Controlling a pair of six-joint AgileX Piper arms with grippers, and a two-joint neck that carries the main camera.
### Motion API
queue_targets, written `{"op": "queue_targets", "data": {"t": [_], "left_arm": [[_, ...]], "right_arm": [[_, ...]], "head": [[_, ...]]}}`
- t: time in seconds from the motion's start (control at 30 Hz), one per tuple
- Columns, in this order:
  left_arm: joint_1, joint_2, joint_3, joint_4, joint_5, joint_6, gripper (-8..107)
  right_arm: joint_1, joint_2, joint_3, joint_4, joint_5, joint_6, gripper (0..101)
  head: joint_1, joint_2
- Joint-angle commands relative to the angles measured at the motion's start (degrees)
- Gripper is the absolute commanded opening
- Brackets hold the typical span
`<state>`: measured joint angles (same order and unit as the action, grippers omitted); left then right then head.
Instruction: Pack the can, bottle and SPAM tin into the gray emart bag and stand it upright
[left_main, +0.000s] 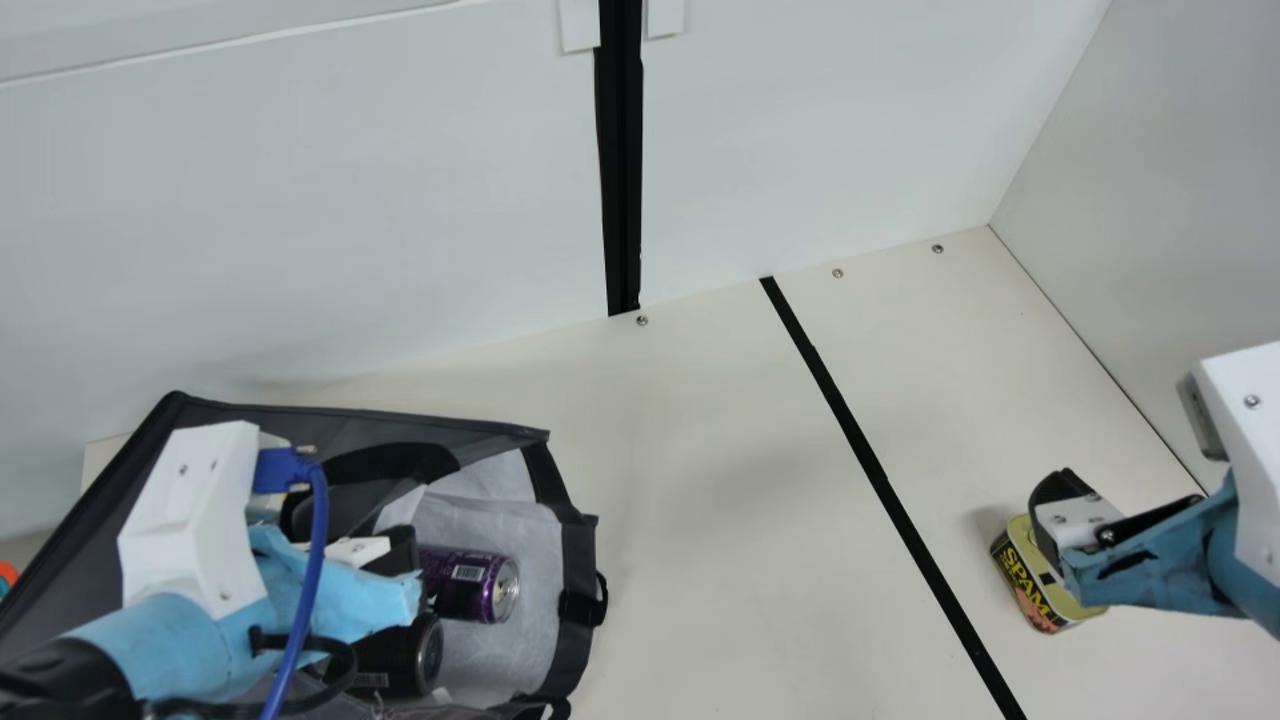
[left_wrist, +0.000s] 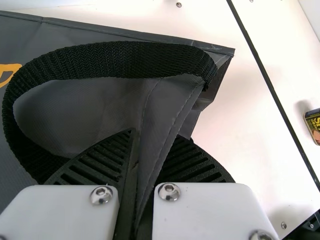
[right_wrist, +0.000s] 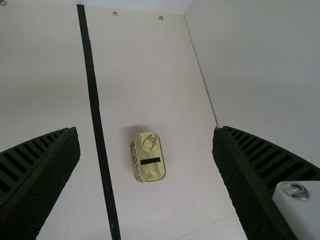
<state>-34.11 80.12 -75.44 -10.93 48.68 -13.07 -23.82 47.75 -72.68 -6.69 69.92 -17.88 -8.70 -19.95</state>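
A: Right side, and the SPAM tin (right_wrist: 148, 169) sits on the bench (left_main: 700, 500), lid up, ring pull (right_wrist: 149, 143) on top! The right arm's fingers (right_wrist: 47, 172) are spread wide, one off each long wall, no contact in the right wrist view.

B: And how will it handle?

A: Heavy for its size, I'd say, and stiff: it should take a firm squeeze. But that metal looks smooth, so a shallow pinch could slip. Go across the narrow width, low on the long walls, pads flat, and leave the ring alone!

B: Over to the left, the left arm's fingers (left_wrist: 102, 159) have a fold of the gray bag (left_wrist: 75, 107) pinched between them!

A: Soft, floppy cloth, that. A seamed fold is a decent hold; the black strap (left_wrist: 120, 60) loops free, and I'd fancy it for the lift later.

B: Bag on its side, purple can (left_main: 465, 585) lying at the open mouth, dark cylinder (left_main: 400, 657) just beside it. Can or bottle, I can't tell!

A: Thin-walled, that purple one, probably; hard pressure might dent it. Keep the mouth propped, or the cloth could sag across the tin's way in.
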Motion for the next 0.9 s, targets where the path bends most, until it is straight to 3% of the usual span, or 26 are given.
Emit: {"op": "queue_targets", "data": {"t": [0.0,0.87], "left_arm": [[0.00,0.00,0.00,0.00,0.00,0.00,-8],[0.00,0.00,0.00,0.00,0.00,0.00,-8]], "right_arm": [[-0.41,-0.13,-0.10,0.44,-0.02,0.12,95],[-1.95,-1.11,-1.37,0.96,-0.02,0.83,95]], "head": [[-1.30,-0.05],[-1.30,-0.05]]}}
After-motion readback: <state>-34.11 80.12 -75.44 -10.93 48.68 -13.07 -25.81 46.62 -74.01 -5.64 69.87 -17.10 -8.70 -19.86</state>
